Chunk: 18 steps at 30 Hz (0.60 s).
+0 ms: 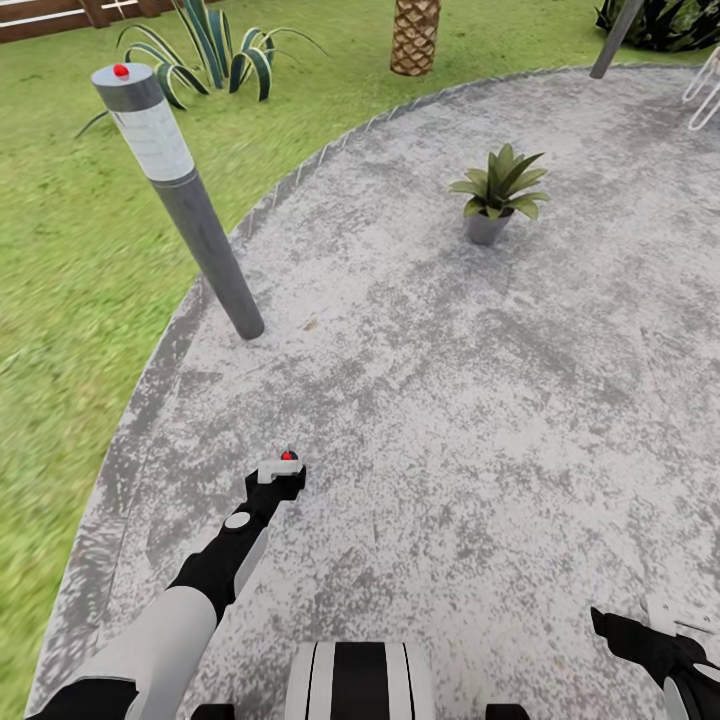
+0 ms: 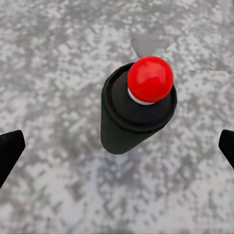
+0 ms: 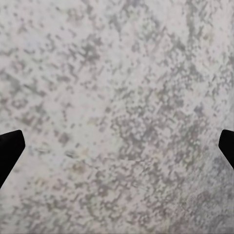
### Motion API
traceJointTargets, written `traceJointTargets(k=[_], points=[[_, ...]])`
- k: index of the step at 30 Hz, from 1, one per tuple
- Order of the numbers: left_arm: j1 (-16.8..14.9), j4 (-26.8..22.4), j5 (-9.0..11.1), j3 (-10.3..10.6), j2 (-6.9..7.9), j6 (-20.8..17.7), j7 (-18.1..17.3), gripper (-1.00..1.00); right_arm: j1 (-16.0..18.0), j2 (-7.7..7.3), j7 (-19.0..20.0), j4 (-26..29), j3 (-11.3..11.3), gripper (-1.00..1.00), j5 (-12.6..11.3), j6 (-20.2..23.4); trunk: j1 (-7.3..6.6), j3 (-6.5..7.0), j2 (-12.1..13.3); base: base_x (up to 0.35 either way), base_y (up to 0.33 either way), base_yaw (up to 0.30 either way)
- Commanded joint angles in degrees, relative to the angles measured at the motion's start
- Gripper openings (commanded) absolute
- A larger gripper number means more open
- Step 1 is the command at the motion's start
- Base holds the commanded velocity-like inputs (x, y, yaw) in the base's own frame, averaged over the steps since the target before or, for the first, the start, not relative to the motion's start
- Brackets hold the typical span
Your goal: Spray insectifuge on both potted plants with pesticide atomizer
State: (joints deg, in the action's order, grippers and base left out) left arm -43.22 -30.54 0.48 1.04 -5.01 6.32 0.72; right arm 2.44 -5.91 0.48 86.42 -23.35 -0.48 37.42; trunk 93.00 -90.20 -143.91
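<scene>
The pesticide atomizer (image 2: 131, 117) stands upright on the paved patio of the garden, seen from above as a dark bottle with a red top. My left gripper (image 2: 117, 151) hovers right over it, open, with its black fingertips (image 2: 9, 148) wide apart on either side and not touching it. In the head view the atomizer's red top (image 1: 289, 455) peeks out just past the left gripper (image 1: 278, 478). One potted plant (image 1: 497, 195) sits further ahead on the patio to the right. My right gripper (image 3: 117, 148) is open over bare paving, with nothing between its fingers.
A tall grey bollard lamp (image 1: 175, 190) with a red dot stands at the patio's left edge. Lawn (image 1: 60, 250) lies to the left, with a striped agave (image 1: 215, 50), a palm trunk (image 1: 415, 35) and a wooden fence (image 1: 50, 15) beyond. White chair legs (image 1: 705, 90) show at the far right.
</scene>
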Motion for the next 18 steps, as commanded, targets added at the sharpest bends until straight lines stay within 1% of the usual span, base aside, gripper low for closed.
traceJointTargets(k=[1, 5, 10, 18], points=[[0.0, 0.0, 0.1, 0.1, 0.02, 0.2, 0.1, 1.0, 0.0, 0.01, 0.0, 0.1, 0.0, 1.0, 0.0, 0.3, -0.01, -0.04, 0.0, 0.0, 0.0, 0.0], [0.0, 0.1, 0.0, 0.2, 0.0, 0.3, 0.1, 1.0, 0.0, 0.02, 0.0, 0.1, 0.0, 1.0, 0.0, 0.3, -0.01, -0.05, 0.0, 0.014, -0.006, 0.0], [0.0, 0.1, 0.0, 0.2, 0.03, 0.3, 0.1, 1.0, 0.0, 0.02, 0.0, 0.1, 0.0, 1.0, 0.0, 0.3, -0.01, -0.05, 0.0, 0.085, -0.069, 0.0], [0.0, 0.1, 0.0, 0.2, 0.01, 0.2, 0.1, 1.0, 0.0, -0.05, 0.0, 0.1, 0.0, 1.0, 0.0, 0.3, -0.01, -0.07, 0.0, 0.009, -0.008, 0.0]])
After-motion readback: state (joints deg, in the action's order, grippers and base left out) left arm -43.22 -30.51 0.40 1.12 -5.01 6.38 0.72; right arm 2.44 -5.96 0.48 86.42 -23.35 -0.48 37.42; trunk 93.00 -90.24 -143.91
